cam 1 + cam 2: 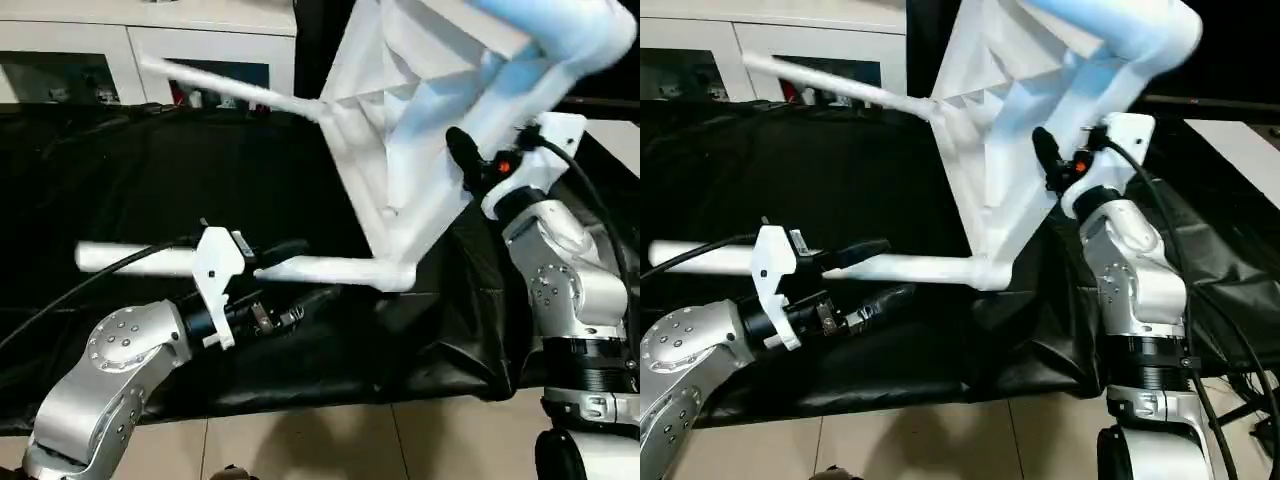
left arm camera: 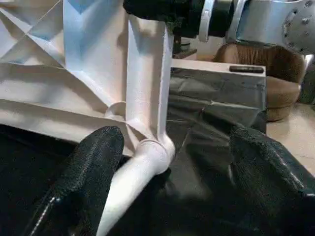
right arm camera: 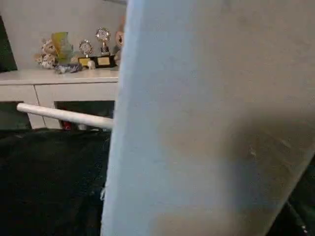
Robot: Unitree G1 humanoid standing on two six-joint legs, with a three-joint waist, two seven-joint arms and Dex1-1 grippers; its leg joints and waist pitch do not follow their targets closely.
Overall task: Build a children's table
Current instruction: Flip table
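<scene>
Left end effector (image 1: 262,262) stands wide open astride a fitted leg (image 1: 330,268); right end effector (image 1: 468,160) grips the table top (image 1: 400,140), tilted on edge above the black-draped counter (image 1: 150,180). Steady closure near the socket would best seat that leg. Its long axis lies level, pointing toward the robot's left.

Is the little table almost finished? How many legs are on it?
Not finished, I think. The tabletop is tipped on its side, with at least two legs fitted: the lower leg and the upper leg. The right gripper grips its edge. The left gripper, open, sits around the lower leg.
</scene>
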